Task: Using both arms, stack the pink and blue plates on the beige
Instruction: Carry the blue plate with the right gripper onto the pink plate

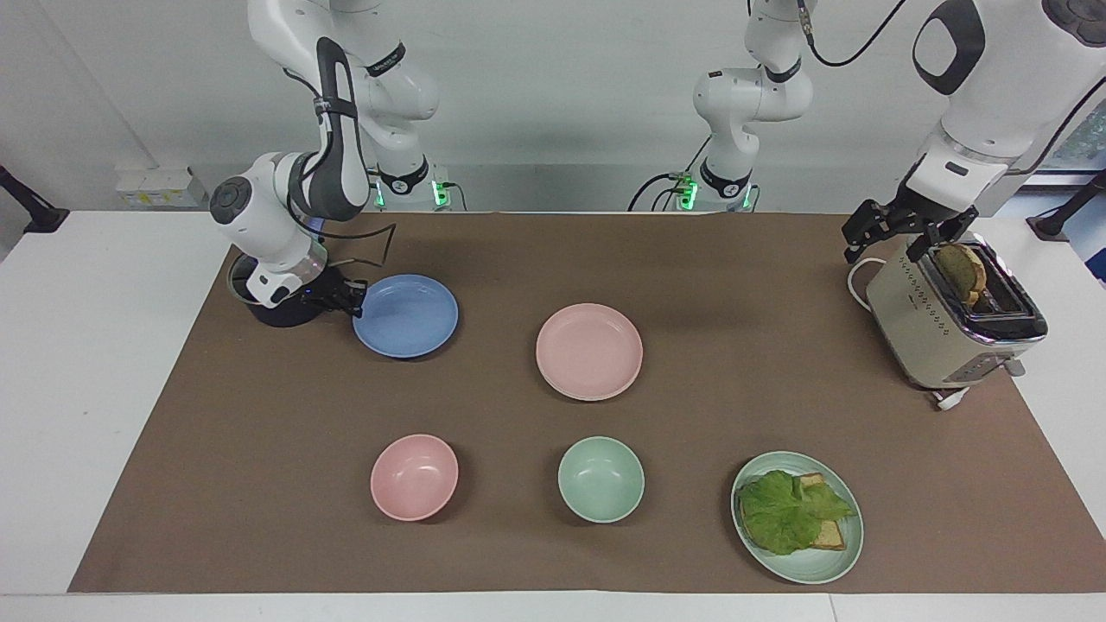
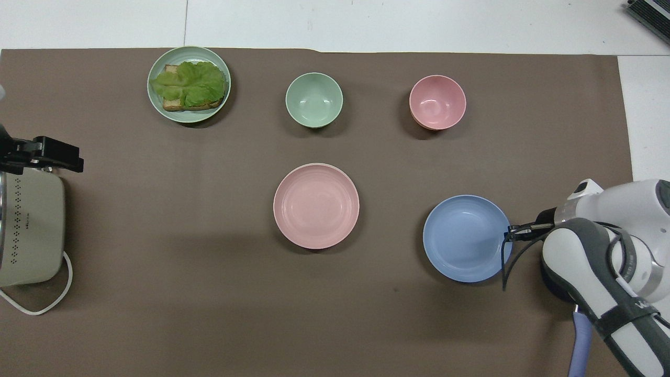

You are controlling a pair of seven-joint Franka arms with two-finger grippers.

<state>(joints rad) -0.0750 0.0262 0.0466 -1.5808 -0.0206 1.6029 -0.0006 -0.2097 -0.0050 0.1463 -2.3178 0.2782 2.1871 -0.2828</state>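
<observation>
The toaster (image 2: pixel 29 225) is cut off by the overhead view's edge, so its slots do not show there. A dark round object (image 1: pixel 272 307) near the right arm's end of the counter is mostly covered by the right arm's wrist. The bread (image 1: pixel 829 531) on the green plate (image 1: pixel 842 566) lies largely under the lettuce (image 1: pixel 786 510).

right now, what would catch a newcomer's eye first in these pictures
The right pincer is shut on the rim of the blue plate at the right arm's end of the table, beside the pink plate in the middle. At the left arm's end, the open left pincer hangs over a toaster with toast sticking out.
</observation>
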